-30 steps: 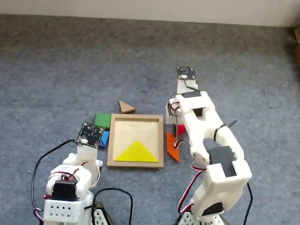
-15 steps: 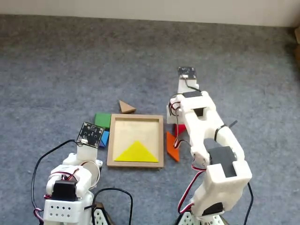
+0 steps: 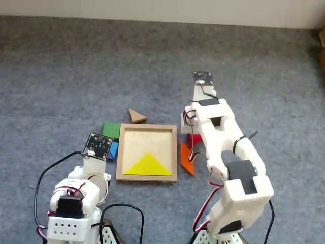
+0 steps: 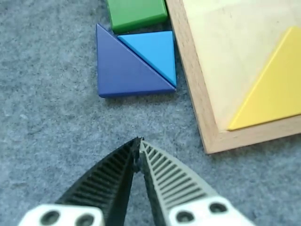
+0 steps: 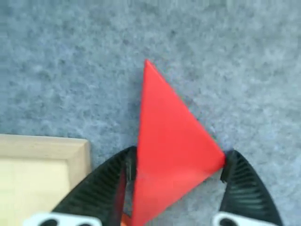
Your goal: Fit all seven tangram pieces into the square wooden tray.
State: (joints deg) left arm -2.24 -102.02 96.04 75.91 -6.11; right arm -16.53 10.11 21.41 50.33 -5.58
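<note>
right pincer (image 5: 179,157) is pinched on the red triangle (image 5: 169,136), with one finger laid along a straight edge and the other bearing on a sharp corner. the piece is held just beside the outer corner of the square wooden tray (image 5: 47,146), over the grey carpet (image 3: 66,76); whether it is lifted cannot be told. such a corner grip is judged weak: the triangle could be swivelled or squeezed out, and could be dropped onto the orange piece (image 3: 187,161) close by, or onto the tray rim. if it is carried in tilted, it could be caught on the rim or the yellow triangle (image 3: 147,165) already seated could be shoved. left pincer (image 4: 139,143) is pressed together on nothing, near the dark blue triangle (image 4: 122,70) and light blue triangle (image 4: 155,47), which lie touching each other just outside the tray.
</note>
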